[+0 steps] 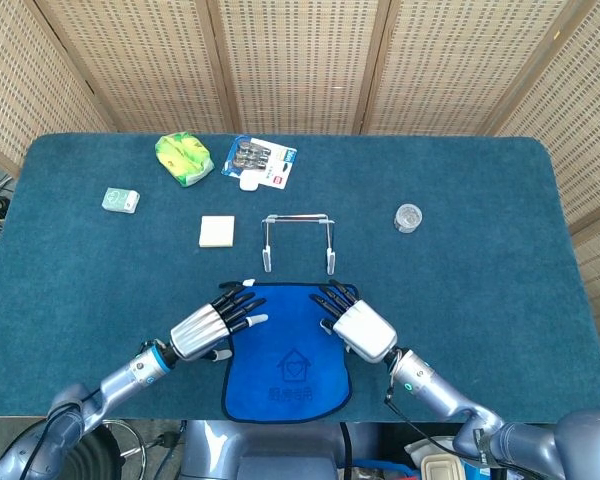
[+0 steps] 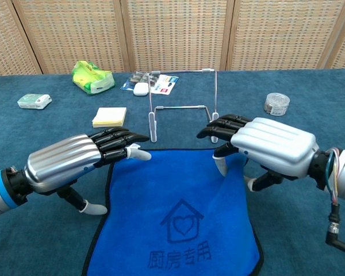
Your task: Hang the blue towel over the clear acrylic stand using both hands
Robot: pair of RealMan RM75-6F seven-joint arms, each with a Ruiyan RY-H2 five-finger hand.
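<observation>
— The blue towel [image 1: 288, 360] is lying flat in the lower middle of the head view, its long axis running from the table's near edge up toward the clear acrylic stand [image 1: 298, 240], which sits just above it in the frame.

— And the hands?

— One at each far corner. The left hand [image 1: 215, 325] is over the towel's upper-left corner, the right hand [image 1: 355, 322] over the upper-right one. Neither is nearer the stand than the other, as far as I can judge.

— Are they holding it yet?

— Hard to say. In the chest view the left hand [image 2: 80, 158] has its fingers stretched out forward, close together, thumb tip down at the towel's edge, and I see nothing in it. The right hand [image 2: 259, 144] has its fingers curved over the corner and its thumb [image 2: 221, 164] pointing sideways at the cloth's right edge; the corner looks a bit rucked there, but I cannot tell whether it is pinched.

— So what does the next move hang on?

— The stand is straight ahead of both hands, a short gap beyond the towel's far edge. I'd guess both corners must be gripped, lifted together, and carried forward over the top bar.

— Anything in the way?

— A yellow notepad [image 1: 216, 231] sits left of the stand, apart from it.
</observation>
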